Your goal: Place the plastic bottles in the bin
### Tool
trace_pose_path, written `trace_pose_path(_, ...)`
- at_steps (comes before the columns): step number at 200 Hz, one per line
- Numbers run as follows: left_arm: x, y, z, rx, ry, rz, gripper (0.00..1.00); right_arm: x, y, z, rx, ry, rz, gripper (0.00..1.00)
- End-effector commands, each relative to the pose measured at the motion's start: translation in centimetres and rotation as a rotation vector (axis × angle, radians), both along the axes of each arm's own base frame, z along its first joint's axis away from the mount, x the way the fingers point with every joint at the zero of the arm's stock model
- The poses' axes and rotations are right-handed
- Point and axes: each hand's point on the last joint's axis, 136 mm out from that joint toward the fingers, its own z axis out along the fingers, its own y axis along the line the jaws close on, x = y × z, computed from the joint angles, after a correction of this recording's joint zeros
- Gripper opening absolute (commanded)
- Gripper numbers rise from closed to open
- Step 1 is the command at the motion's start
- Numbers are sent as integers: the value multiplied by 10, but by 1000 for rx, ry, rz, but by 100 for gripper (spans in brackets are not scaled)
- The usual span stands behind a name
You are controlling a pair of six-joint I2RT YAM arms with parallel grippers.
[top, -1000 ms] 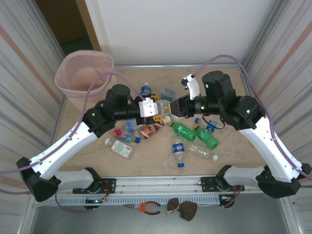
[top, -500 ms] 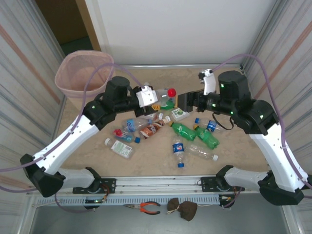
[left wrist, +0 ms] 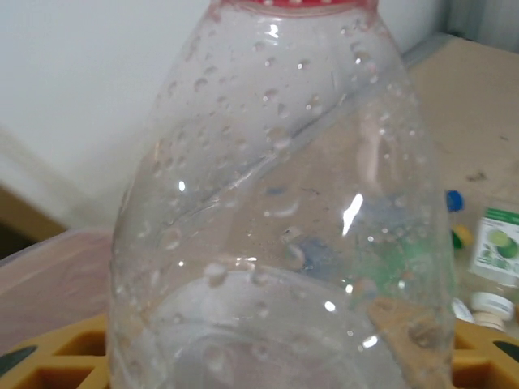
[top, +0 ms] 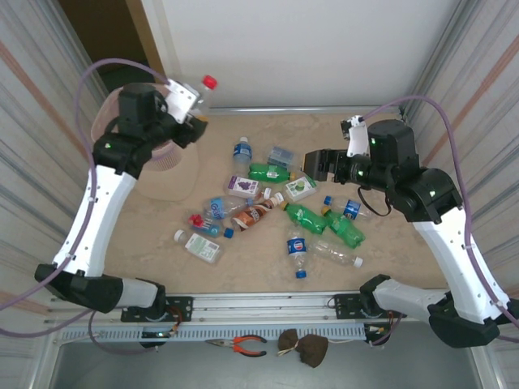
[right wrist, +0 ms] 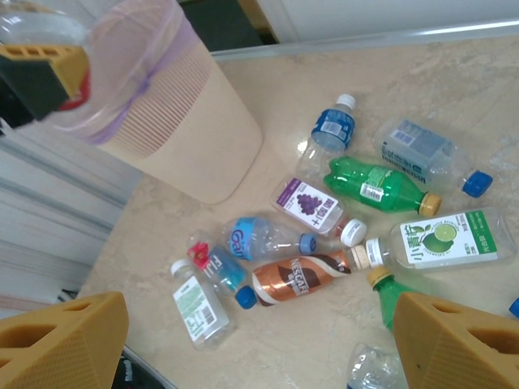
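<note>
Item: clear bottle [top: 203, 87], red cap, held high at the rim of the pink bin [top: 166, 174].
Left gripper [top: 191, 107] is clamped on its body, which is transparent, creased and beaded with droplets. The bin is pale, ribbed and translucent, at the table's far left. Right gripper [top: 312, 162] has jaws wide and empty above the other plastic bottles [top: 276, 203], green, clear and brown, scattered mid-table.

Overhead camera looks down on beige desk [top: 243, 267]; right wrist view shares the pale pink translucent bin [right wrist: 203, 138]; left wrist hugs a clear bottle [left wrist: 276, 203].
</note>
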Motion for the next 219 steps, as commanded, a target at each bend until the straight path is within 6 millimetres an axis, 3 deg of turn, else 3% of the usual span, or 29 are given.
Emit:
trace_pose_path(1,12,40,-3,-76,89,156,55,3,4,1,22,4,8,84)
trace_pose_path(44,39,108,-34,-105,229,346,55,4,8,-3,24,21,20,84)
trace_pose_path(88,61,148,-78,-87,340,451,54,5,8,-8,25,29,19,84)
trace_pose_path(140,89,167,-144,-55,473,477,53,5,8,-16,16,49,12,84)
trace_pose_path(175,96,175,-192,-46,587,508,53,5,4,-26,-1,70,-7,85)
trace_pose_path(219,102,182,-234,-52,683,540,55,7,0,-42,-22,107,-23,85)
